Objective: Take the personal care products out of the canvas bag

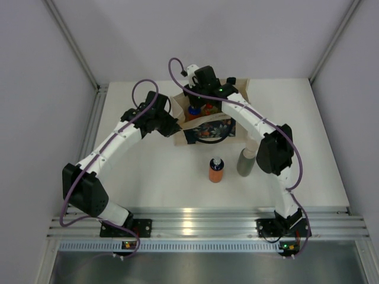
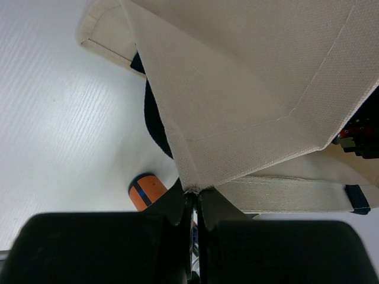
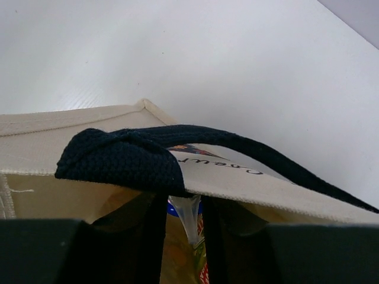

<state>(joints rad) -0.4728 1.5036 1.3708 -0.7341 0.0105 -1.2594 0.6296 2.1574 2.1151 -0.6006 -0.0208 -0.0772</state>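
Observation:
The canvas bag (image 1: 208,123) stands open at the table's middle back, floral panel facing front. My left gripper (image 1: 175,125) is shut on the bag's left rim corner (image 2: 192,184). My right gripper (image 1: 201,102) reaches into the bag from behind. In the right wrist view its fingers (image 3: 153,236) close on the clear top (image 3: 188,220) of a blue-collared bottle, with the fingertips hidden behind the black handle (image 3: 124,158). An orange bottle (image 1: 193,110) and a red cap (image 1: 208,108) show inside the bag. Another orange bottle (image 1: 216,170) and the grey-green bottle (image 1: 244,163) stand on the table in front.
The orange bottle on the table also shows under the bag in the left wrist view (image 2: 146,191). A yellow bottle with a red label (image 3: 185,260) lies below the right gripper. Grey walls enclose the white table (image 1: 154,183) on three sides.

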